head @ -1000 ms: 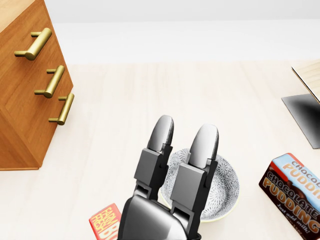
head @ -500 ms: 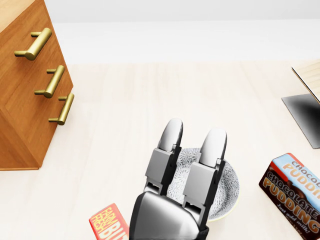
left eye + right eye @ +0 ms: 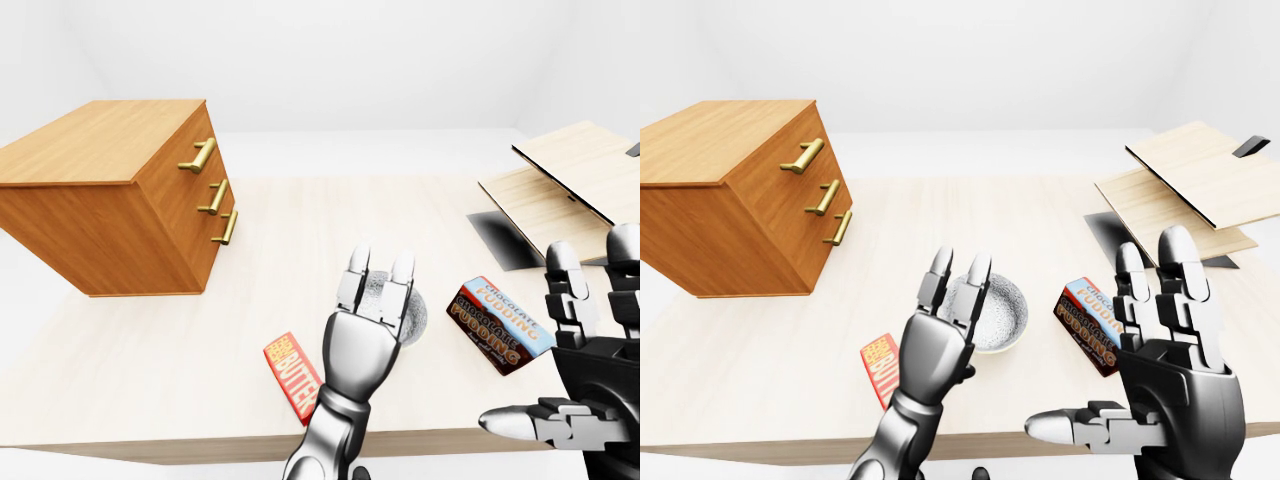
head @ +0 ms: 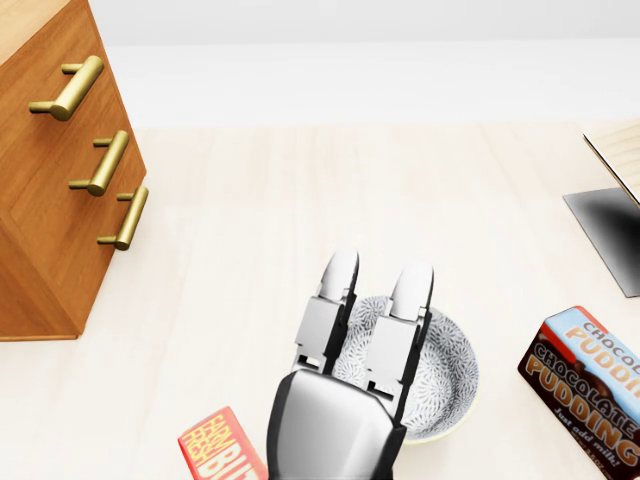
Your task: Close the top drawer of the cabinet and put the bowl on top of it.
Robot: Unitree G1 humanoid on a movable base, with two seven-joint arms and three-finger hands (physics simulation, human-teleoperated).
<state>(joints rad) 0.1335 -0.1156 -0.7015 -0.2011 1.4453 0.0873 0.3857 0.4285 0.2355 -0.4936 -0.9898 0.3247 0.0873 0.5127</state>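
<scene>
Bowl [image 4: 452, 378] is seen right of and below the cabinet [image 4: 40, 230] in the head view, under the left hand [image 4: 340, 410], fingers [image 4: 337, 285] outstretched; its rim should be pinched firmly before lifting.

Cabinet [image 3: 110, 200] at upper left of the table [image 3: 330, 215]; lower centre, the left hand [image 3: 362, 345], fingers [image 3: 351, 283] straight, overlaps the bowl [image 3: 414, 316]; right hand [image 3: 590, 375] spread at lower right
</scene>
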